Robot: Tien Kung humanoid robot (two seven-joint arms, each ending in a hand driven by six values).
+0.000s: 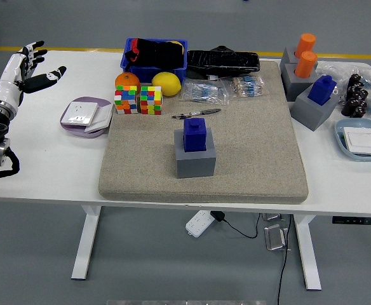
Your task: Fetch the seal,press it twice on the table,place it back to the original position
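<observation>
Fingers (30, 54) of the left hand (21, 71) were spread wide, empty, over the white table (46, 165) at its left edge. Bare grey mat (255, 159) lay around the grey holder (195, 159), mid-mat, which carried the blue seal (194, 134) upright.
</observation>
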